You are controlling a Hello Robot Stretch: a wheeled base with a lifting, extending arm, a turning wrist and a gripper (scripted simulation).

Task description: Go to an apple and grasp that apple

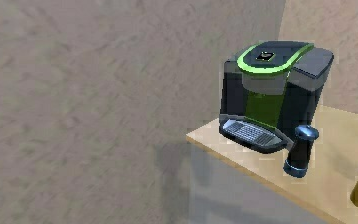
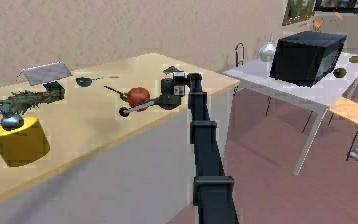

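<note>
One red apple point(image 2: 137, 96) is lying on the wooden desk point(image 2: 87, 130), just left of the single pincer point(image 2: 155, 100) in the arm side view; whether they are touching, or whether the pincer is grasping anything, I cannot tell; one yellow cylinder point(image 2: 17, 145) is standing at the desk's left; one black microwave point(image 2: 307, 55) is sitting on one white desk point(image 2: 249, 76); one coffee machine point(image 1: 272, 90) is standing in the forward view.

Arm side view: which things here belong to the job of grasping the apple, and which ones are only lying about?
Job in hand:
red apple on the counter
gripper near it

Lying about:
yellow pot
small pan
black box on the white table
coffee machine in the forward view
</note>
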